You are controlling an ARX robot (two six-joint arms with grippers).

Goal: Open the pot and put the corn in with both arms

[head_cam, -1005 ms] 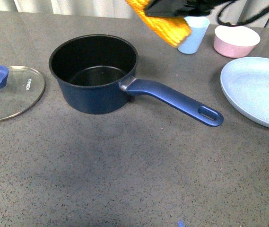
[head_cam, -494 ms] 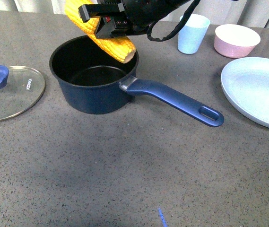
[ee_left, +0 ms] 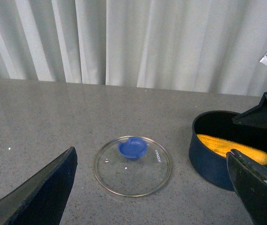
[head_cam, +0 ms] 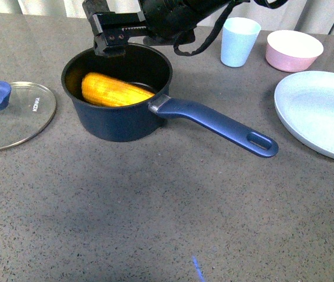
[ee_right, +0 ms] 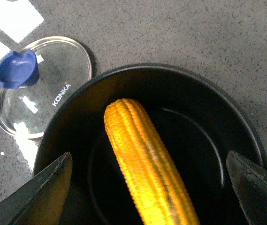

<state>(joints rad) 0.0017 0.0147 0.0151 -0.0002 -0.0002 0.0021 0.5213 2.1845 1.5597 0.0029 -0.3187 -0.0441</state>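
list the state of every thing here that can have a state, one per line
pot: open, upright, corn inside
corn: lying in the pot, free of both claws
glass lid: off, flat on the table beside the pot
right claw: open, empty, over the pot's far rim
left claw: open, empty, short of the lid
cup: upright
pink bowl: upright
plate: empty
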